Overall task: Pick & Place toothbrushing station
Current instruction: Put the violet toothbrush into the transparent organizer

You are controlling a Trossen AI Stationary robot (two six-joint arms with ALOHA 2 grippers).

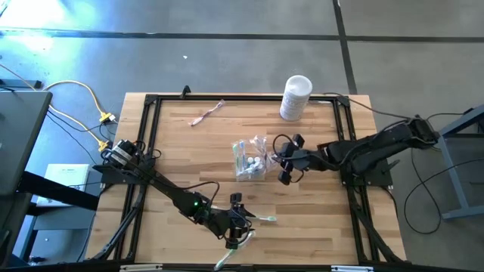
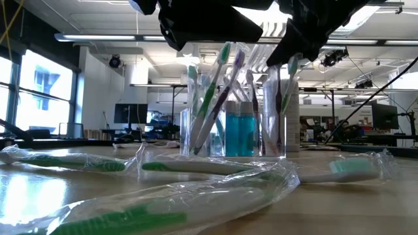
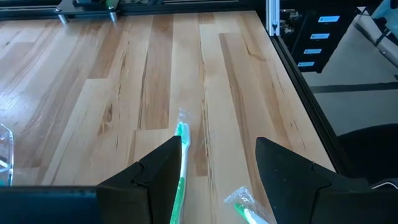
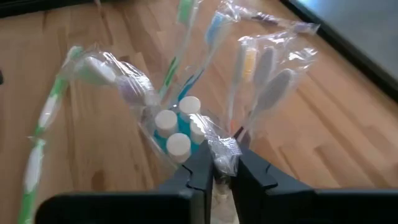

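The toothbrushing station's clear cup (image 1: 249, 162) stands mid-table on its base. It holds several wrapped toothbrushes (image 4: 267, 81) upright and teal tubes with white caps (image 4: 177, 127). My right gripper (image 4: 219, 167) is at the cup's right side, shut on a crumpled clear wrapper. My left gripper (image 3: 219, 174) hovers open near the table's front edge. Below it a wrapped green toothbrush (image 3: 181, 163) lies flat on the table beside one finger, and another (image 3: 247, 211) lies nearby. My right gripper pinches a crumpled bit of clear toothbrush wrapper (image 4: 222, 153) between its two fingers, right at the cup's near rim. The fingers come slanting down from the table's right side. Which brush the wrapper belongs to cannot be told; the brushes stand upright in the cup.
A white canister (image 1: 296, 97) stands at the far right of the table. A wrapped pink toothbrush (image 1: 206, 113) lies at the far side. More wrapped green brushes (image 2: 98, 163) lie near the front edge. A black frame rail (image 1: 151, 151) runs around the table.
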